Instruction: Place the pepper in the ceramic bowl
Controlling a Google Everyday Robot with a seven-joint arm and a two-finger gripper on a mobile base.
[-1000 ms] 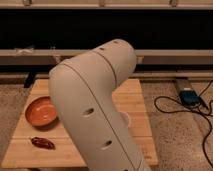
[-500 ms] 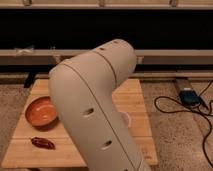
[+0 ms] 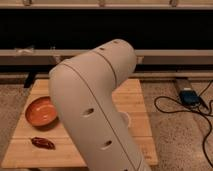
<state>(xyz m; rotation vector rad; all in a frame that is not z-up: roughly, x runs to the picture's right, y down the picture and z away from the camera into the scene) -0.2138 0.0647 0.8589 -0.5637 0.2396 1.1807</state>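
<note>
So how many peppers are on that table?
1: a dark red pepper near the table's front left. The arm may hide others; the tool is out of view.

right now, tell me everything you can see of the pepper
The pepper is small, dark red, elongated and glossy, slightly wrinkled. It lies flat on the wooden table near its front edge, long axis roughly across the picture. The ceramic bowl stands just behind it, apart; the robot arm rises beside it. Only the table touches it. The gripper is not in view.
</note>
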